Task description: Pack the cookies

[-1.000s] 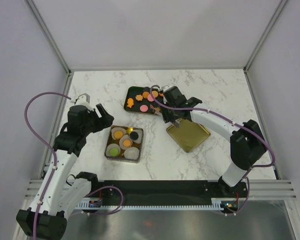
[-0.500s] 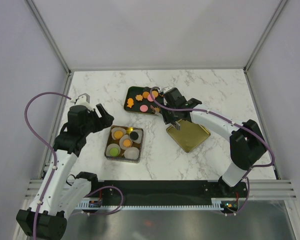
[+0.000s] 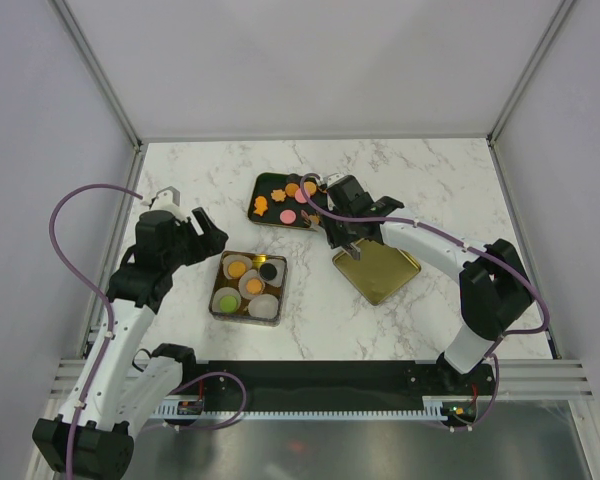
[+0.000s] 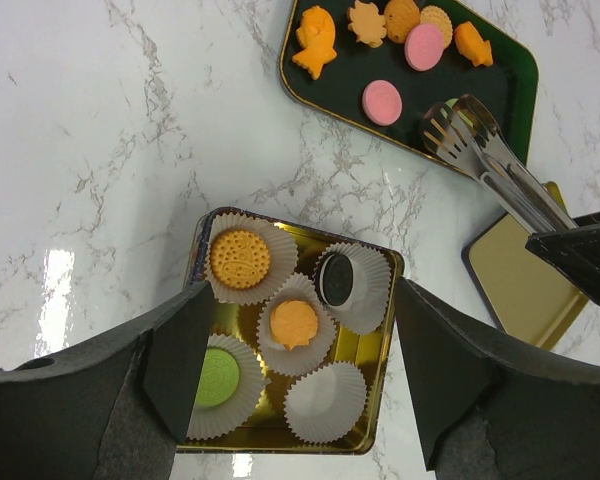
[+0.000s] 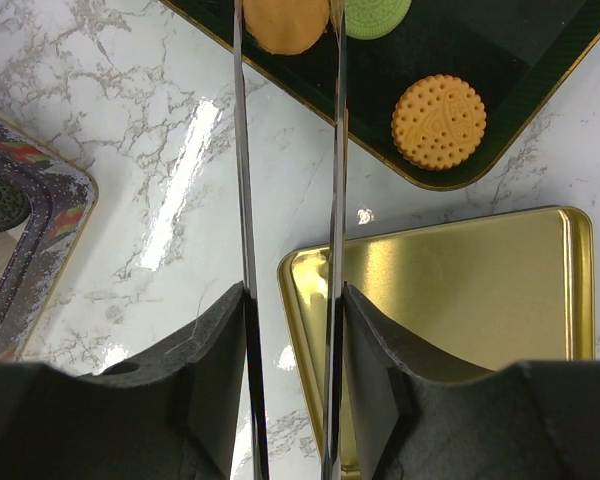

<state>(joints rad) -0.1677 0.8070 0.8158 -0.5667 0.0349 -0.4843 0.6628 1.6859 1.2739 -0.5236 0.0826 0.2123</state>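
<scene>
From above, we see the cookies [image 3: 281, 196] on a dark tray [image 3: 264, 218], with the right tool [image 3: 344, 238] at its near corner. The left tool [image 3: 206, 236] gapes wide and empty beside a gold tin [image 3: 283, 290]. At the left wrist, more cookies lie in the tin's paper cups, below that tool. At the right wrist, the tool clamps tongs [image 5: 242, 200], and an orange cookie [image 5: 285, 22] lies between their tips.
</scene>
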